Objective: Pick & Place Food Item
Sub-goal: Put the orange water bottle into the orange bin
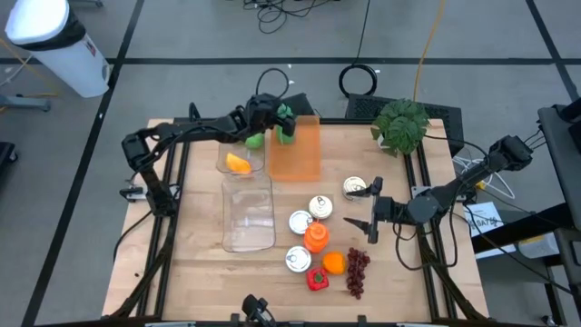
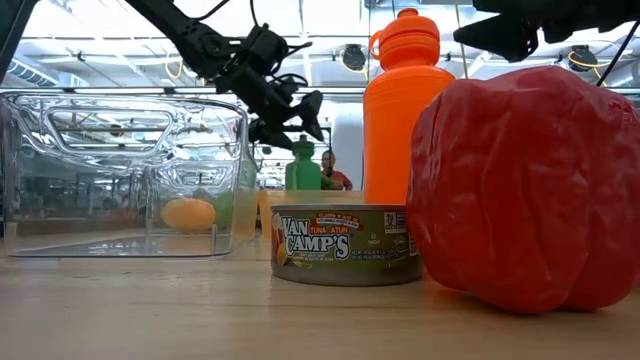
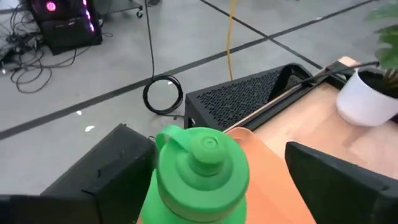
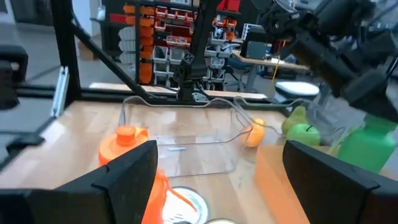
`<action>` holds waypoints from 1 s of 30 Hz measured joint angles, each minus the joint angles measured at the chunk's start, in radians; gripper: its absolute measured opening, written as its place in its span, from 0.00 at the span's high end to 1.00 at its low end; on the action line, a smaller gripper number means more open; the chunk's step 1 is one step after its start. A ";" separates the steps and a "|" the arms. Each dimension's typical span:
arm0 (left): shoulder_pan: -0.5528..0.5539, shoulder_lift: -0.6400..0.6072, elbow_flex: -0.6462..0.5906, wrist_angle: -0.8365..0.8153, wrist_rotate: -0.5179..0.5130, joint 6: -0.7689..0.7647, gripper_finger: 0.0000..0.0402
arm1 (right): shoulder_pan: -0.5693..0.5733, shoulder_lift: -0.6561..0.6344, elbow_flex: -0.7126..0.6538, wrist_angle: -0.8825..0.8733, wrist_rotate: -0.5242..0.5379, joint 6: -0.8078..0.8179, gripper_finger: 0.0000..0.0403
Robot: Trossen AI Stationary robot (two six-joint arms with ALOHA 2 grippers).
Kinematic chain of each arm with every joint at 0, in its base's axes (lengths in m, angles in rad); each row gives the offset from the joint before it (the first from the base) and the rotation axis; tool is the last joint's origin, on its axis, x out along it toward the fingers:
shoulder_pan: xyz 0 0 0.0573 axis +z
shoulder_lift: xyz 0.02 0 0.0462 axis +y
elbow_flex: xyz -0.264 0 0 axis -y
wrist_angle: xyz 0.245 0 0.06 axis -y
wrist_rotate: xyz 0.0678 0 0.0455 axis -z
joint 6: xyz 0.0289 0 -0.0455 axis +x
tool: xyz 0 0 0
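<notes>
My left gripper (image 1: 283, 123) at table (image 1: 182, 272) far edge, straddling bottle (image 1: 286, 130) on tray (image 1: 300, 159). Bins (image 1: 247, 213) left of tray. Cans (image 1: 309, 218), grapes (image 1: 358, 271) near my right gripper (image 1: 367, 211).

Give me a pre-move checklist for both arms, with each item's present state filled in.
1. Left gripper open around the green plastic bottle, fingers clear of its cap: ok.
2. Green bottle standing upright on the orange translucent board: ok.
3. Orange fruit resting inside the small clear plastic container: ok.
4. Large clear plastic bin free of items: ok.
5. Right gripper open, holding nothing, above the table beside the orange plastic bottle and tuna cans: ok.
6. Green pear-like fruit fully released and settled: ok.
</notes>
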 joint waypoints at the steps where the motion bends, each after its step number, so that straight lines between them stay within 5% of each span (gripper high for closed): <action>1: -0.001 0.000 0.000 0.001 0.000 0.014 0.06 | 0.000 0.000 0.000 -0.001 -0.001 0.018 0.19; 11: -0.033 -0.157 0.000 0.002 0.027 0.016 0.06 | 0.008 0.070 0.000 -0.082 -0.199 0.089 0.19; 21: -0.135 -0.264 0.001 0.001 0.005 0.071 0.08 | -0.049 0.388 0.018 0.262 -0.271 0.116 0.19; 30: -0.162 -0.264 0.001 -0.004 -0.009 0.103 0.09 | -0.107 0.549 0.076 0.317 -0.368 0.189 0.20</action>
